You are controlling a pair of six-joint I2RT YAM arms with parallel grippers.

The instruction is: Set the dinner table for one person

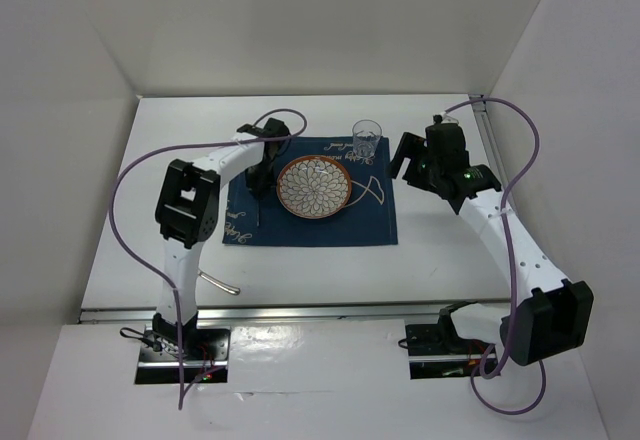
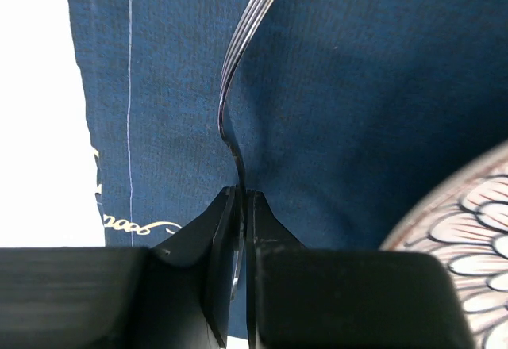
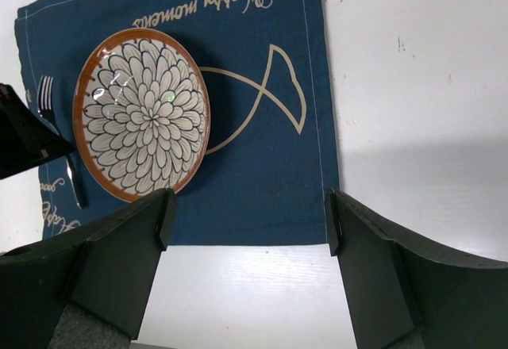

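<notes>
The white dinner table [image 1: 150, 210] carries a navy placemat [image 1: 370, 222] with a patterned, orange-rimmed plate [image 1: 314, 186] on it. A clear glass [image 1: 366, 138] stands at the mat's far edge. My left gripper [image 1: 262, 178] is shut on a metal fork [image 2: 236, 71] just left of the plate [image 2: 476, 238]. The fork lies low over the mat [image 2: 357, 87], its tines pointing away from the jaws. My right gripper [image 1: 408, 156] is open and empty, above the mat's right edge. In the right wrist view it [image 3: 250, 214] frames the mat [image 3: 262, 166], with the plate [image 3: 141, 113] and fork [image 3: 46, 97] beyond.
A second metal utensil [image 1: 222, 283] lies on the table near the left arm's base. An aluminium rail [image 1: 300, 312] runs along the near edge. White walls enclose the table at the back and sides. Purple cables loop over both arms.
</notes>
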